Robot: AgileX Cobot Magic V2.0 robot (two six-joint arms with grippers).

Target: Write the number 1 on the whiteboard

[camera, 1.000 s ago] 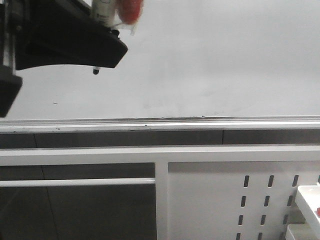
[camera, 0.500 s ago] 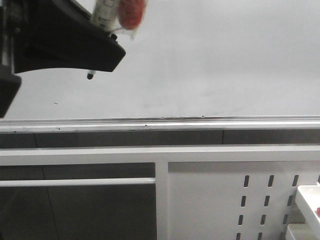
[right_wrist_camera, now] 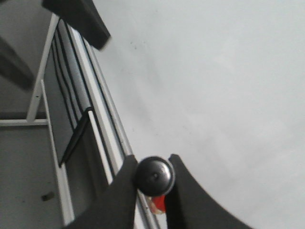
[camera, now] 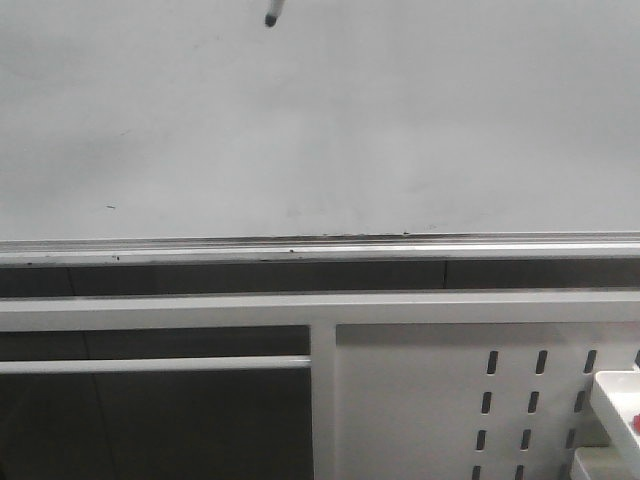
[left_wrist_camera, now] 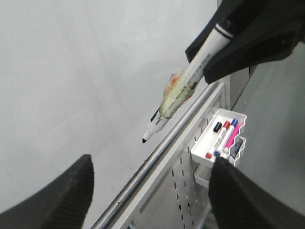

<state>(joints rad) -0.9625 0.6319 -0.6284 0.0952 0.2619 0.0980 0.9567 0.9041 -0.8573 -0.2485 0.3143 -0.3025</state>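
Observation:
The whiteboard point(camera: 400, 120) fills the upper front view, with its silver rail point(camera: 320, 247) below. No black stroke of a number 1 shows on it. My right gripper point(right_wrist_camera: 152, 164) is shut on the white marker pen, gripping it near its black end cap point(right_wrist_camera: 153, 175). The red ball point(right_wrist_camera: 159, 202) shows under the cap. In the left wrist view the right gripper point(left_wrist_camera: 217, 52) holds the marker point(left_wrist_camera: 190, 81) slanted, with its tip point(left_wrist_camera: 144, 140) close to the board. Only the tip point(camera: 271, 16) shows in the front view. My left gripper point(left_wrist_camera: 151, 162) is open and empty.
A white tray point(left_wrist_camera: 201, 151) with several coloured markers hangs on the slotted white panel point(left_wrist_camera: 186, 181) below the rail. The panel point(camera: 480, 400) and a tray corner point(camera: 620, 410) show at the front view's lower right. A white frame bar point(camera: 150, 310) runs under the board.
The black gripper with the marker has left the front view's upper left corner. The marker tip has moved up and to the right, to the top edge.

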